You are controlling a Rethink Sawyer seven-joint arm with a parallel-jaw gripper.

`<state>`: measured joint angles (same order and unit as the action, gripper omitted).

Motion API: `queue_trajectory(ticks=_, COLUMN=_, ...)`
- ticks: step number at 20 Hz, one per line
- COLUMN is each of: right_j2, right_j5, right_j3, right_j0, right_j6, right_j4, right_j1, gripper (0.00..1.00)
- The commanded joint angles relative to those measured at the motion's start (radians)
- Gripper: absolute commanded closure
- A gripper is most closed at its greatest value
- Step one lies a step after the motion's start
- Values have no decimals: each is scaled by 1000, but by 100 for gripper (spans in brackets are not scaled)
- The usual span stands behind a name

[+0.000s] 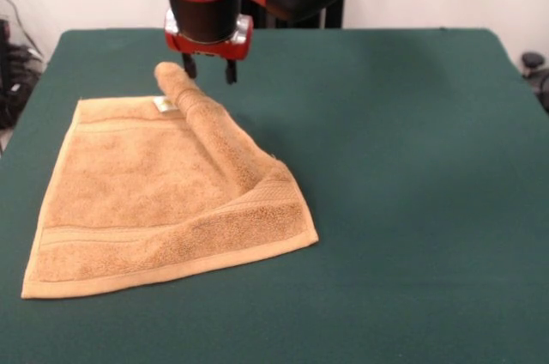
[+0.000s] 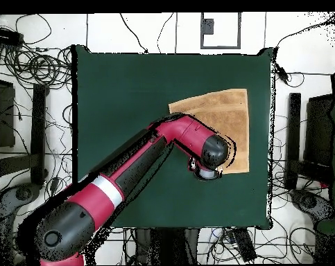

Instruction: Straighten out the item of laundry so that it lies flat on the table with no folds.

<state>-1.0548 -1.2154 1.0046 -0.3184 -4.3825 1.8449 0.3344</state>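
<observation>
The golden-tan item of laundry (image 1: 154, 201) lies on the left half of the green table (image 1: 412, 166). Most of it is flat, but its right far edge is folded over into a raised ridge (image 1: 214, 132) running from the far corner toward the near right corner. A small white tag (image 1: 163, 105) shows by the ridge's far end. My gripper (image 1: 209, 76) hangs open just above and behind that raised far end, one finger (image 1: 189, 64) close to the cloth, with nothing between the fingers. In the overhead view the arm (image 2: 198, 142) covers one side of the towel (image 2: 225, 114).
Cables and equipment (image 2: 31, 76) lie on the floor around the table. The table's edges (image 2: 74, 138) lie well away from the towel except on the towel's own side.
</observation>
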Motion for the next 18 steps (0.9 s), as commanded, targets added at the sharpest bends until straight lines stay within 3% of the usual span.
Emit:
queue_trajectory(ticks=1, right_j2=67, right_j5=-27, right_j3=-92, right_j0=13, right_j6=-197, right_j4=-33, right_j1=19, gripper=0)
queue_trajectory(ticks=11, right_j2=-2, right_j5=-101, right_j3=-67, right_j0=11, right_j6=-152, right_j4=50, right_j1=-14, gripper=0)
queue_trajectory(ticks=16, right_j2=5, right_j5=-85, right_j3=-78, right_j0=29, right_j6=-153, right_j4=39, right_j1=-8, gripper=0)
queue_trajectory(ticks=18, right_j2=26, right_j5=-20, right_j3=-55, right_j0=24, right_j6=-173, right_j4=-13, right_j1=-17, gripper=0)
